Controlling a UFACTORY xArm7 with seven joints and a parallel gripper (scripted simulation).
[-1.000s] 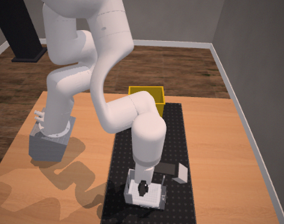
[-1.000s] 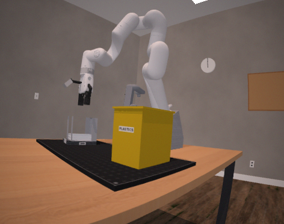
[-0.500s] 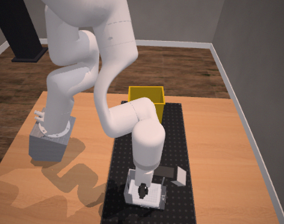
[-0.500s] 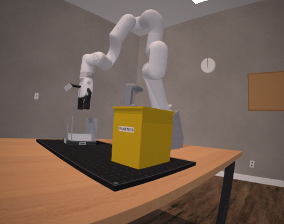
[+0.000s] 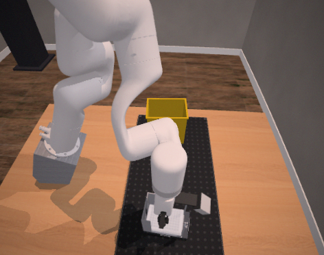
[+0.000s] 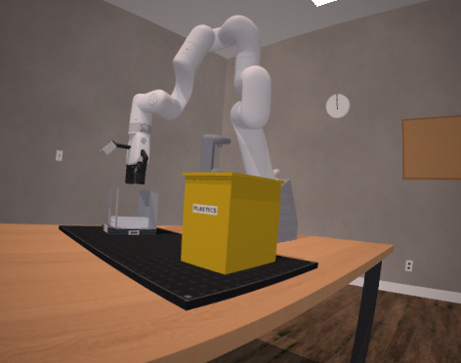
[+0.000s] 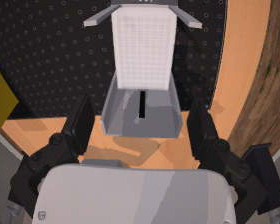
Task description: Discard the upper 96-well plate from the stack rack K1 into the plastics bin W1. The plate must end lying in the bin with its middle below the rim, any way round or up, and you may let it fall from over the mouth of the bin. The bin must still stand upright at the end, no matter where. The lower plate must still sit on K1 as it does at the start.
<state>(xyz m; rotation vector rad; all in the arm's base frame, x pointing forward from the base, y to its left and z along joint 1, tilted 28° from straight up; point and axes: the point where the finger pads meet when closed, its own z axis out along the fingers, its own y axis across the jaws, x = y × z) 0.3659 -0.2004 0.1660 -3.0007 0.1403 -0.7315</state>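
A white 96-well plate (image 5: 176, 223) (image 6: 130, 221) (image 7: 143, 47) lies at the top of the low stack in the grey rack K1 (image 5: 146, 216) (image 6: 148, 210) (image 7: 161, 122). The lower plate cannot be told apart from it. The rack has a tall wall on one side and thin posts at other corners. My gripper (image 5: 163, 221) (image 6: 135, 181) (image 7: 140, 107) is open and empty, pointing down above the rack, clear of the plate. In the wrist view the plate lies beyond the fingers. The yellow plastics bin W1 (image 5: 182, 129) (image 6: 205, 239) (image 7: 0, 97) stands upright, its mouth open.
Rack and bin stand on a black perforated mat (image 5: 198, 154) (image 6: 135, 261) (image 7: 51, 60) on the wooden table (image 5: 249, 164) (image 6: 47, 293). The bin is at the mat's far end in the top view. The arm's grey base block (image 5: 55, 169) (image 6: 287, 210) stands beside the mat.
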